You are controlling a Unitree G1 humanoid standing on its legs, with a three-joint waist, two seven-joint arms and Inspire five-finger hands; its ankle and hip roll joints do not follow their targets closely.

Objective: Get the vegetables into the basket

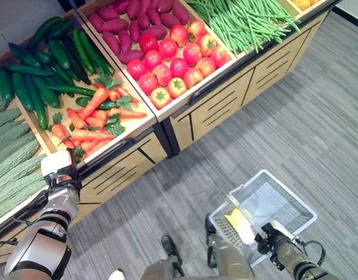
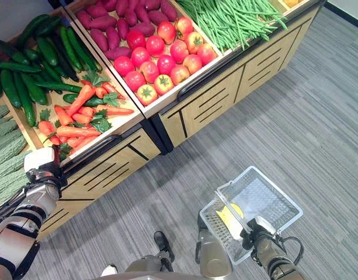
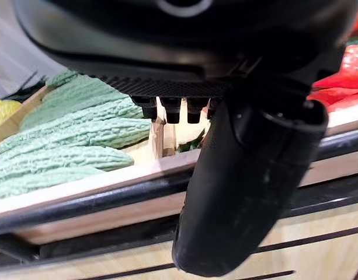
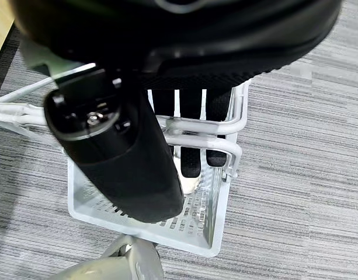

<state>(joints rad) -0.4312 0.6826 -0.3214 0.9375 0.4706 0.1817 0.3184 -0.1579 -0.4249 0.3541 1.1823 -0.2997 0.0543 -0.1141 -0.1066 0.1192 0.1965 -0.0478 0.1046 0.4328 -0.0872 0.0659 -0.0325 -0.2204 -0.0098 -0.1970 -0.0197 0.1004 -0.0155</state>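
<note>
- Right hand (image 1: 271,234) fingers are curled round the handle of the white wire basket (image 1: 284,201); right wrist view shows the fingers (image 4: 190,157) hooked over the bar. Basket hangs low over the floor, well apart from the counter (image 1: 219,105).
- Something yellow (image 1: 239,224) already lies in the basket; can't tell what it is.
- Left hand (image 1: 57,166) is at the counter's front edge, by the carrots (image 1: 91,125) and bitter gourds (image 3: 79,134). Left wrist view: fingers (image 3: 173,109) look straight and apart from the thumb, holding nothing.
- Vegetables are all in the counter bins: cucumbers (image 1: 44,70), carrots, tomatoes (image 1: 173,58), sweet potatoes (image 1: 132,23), green beans (image 1: 243,20).
- Handling, my read: carrots are stiff and light, so pinch mid-body and avoid the leafy tops. Bitter gourds are bumpy, so good grip, wrap round the middle. Tomatoes are smooth and bruise easily, so soft grasp. Beans are thin and loose, awkward to pick.
- Nearest to the left hand: carrots or gourds.
</note>
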